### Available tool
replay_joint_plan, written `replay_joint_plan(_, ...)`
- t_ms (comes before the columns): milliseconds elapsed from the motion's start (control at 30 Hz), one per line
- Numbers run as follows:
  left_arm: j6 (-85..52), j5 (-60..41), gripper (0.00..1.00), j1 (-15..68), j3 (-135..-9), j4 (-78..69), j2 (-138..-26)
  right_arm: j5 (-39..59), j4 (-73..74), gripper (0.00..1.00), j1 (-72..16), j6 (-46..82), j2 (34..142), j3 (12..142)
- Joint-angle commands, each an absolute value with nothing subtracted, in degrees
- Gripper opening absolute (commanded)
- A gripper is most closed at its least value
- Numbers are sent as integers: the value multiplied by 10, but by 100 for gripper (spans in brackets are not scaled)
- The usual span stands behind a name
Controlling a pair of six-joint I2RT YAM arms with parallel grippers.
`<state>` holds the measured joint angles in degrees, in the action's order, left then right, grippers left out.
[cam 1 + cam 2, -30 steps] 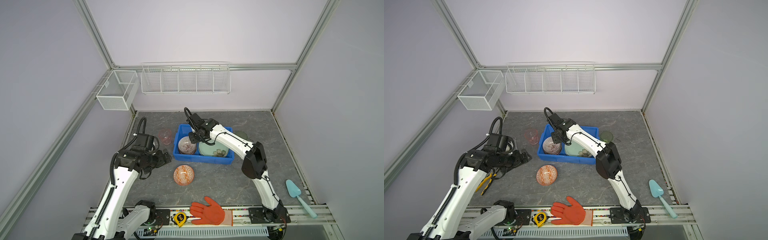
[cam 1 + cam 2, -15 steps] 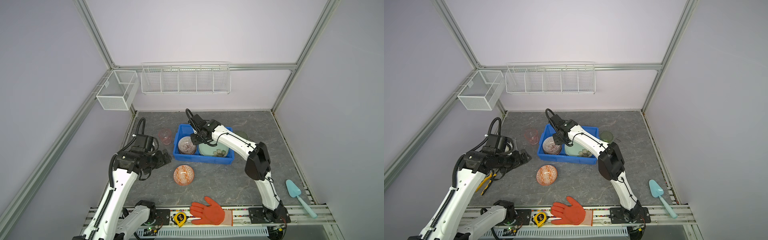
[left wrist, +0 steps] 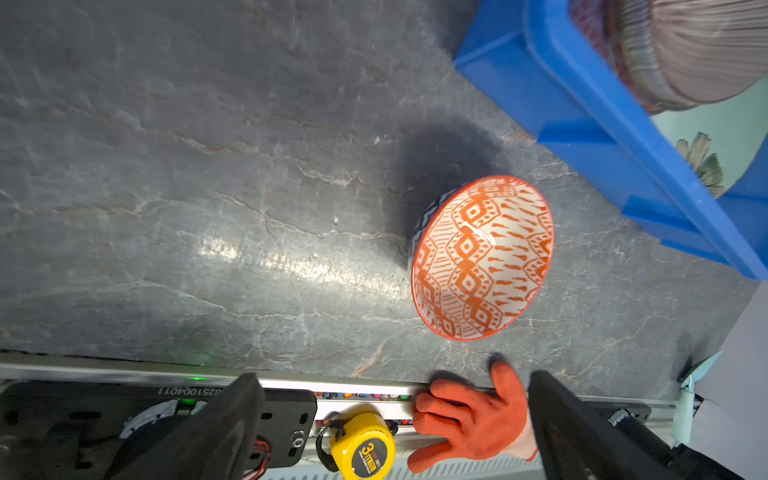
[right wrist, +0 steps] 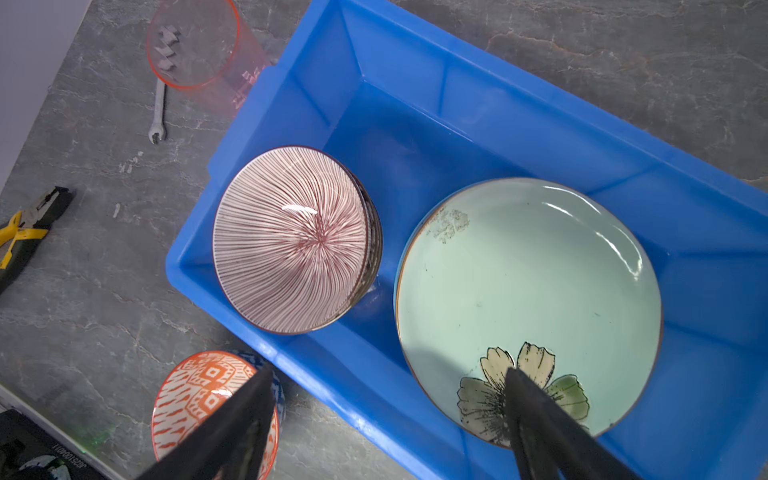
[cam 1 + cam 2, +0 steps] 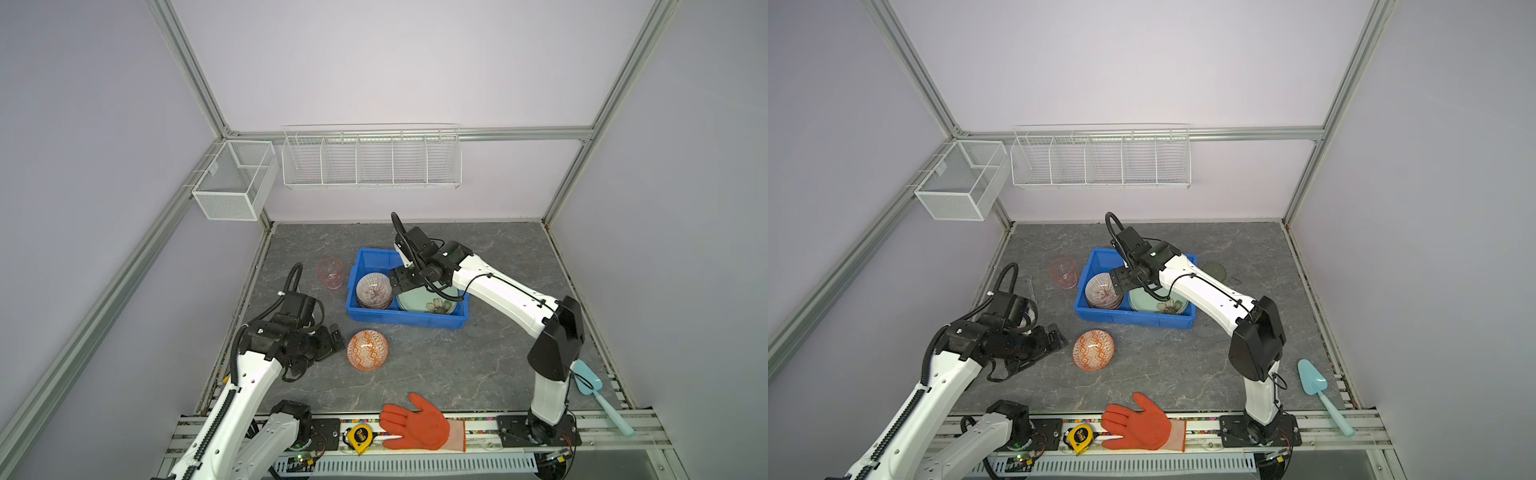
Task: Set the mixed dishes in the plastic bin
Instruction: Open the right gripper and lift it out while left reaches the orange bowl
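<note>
**Orange bowl lay ahead of the empty left hand**

The left hand point(image 3: 395, 377) was released, jaws spread wide with nothing between them. The orange bowl point(image 3: 482, 257) sat on the counter point(image 5: 457, 365) just ahead of it, apart from both fingers. It stood upright, its mouth facing up. Being round, it offered no long axis, so the rim was judged the likely place to pinch.

The right hand point(image 4: 388, 371) was also released and empty. It hung over the plastic bin point(image 5: 405, 320), above the pink-striped bowl point(image 4: 291, 241) and mint plate point(image 4: 532, 282) already inside. The left hand was clearly nearer the orange bowl, and the bin lay beyond that bowl.

A pink cup point(image 5: 330, 272) stood outside the bin, touching or just beside its corner. A green cup point(image 5: 1214, 272) showed only partly behind the right arm. Whether more dishes sat under the striped bowl could not be made out.
</note>
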<state>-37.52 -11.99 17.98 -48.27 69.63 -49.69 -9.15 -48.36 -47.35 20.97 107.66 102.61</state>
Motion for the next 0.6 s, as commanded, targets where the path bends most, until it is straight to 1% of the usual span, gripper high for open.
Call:
replay_joint_plan(0,-435,-114,100,215,-456,664,-483,-102,-478,88,-475,214,1034,986)
replay_joint_plan(67,-456,-108,100,235,-440,643,-485,-105,-475,88,-476,220,1010,957)
replay_joint_plan(133,-465,-106,98,244,-429,626,-493,-104,-469,88,-476,225,989,930)
replay_joint_plan(267,-465,-105,91,248,-420,606,-507,-104,-462,88,-474,229,953,880)
replay_joint_plan(400,-461,-108,82,249,-422,590,-523,-124,-435,88,-473,245,906,815)
replay_joint_plan(567,-456,-110,74,255,-418,578,-540,-121,-404,88,-471,253,855,751)
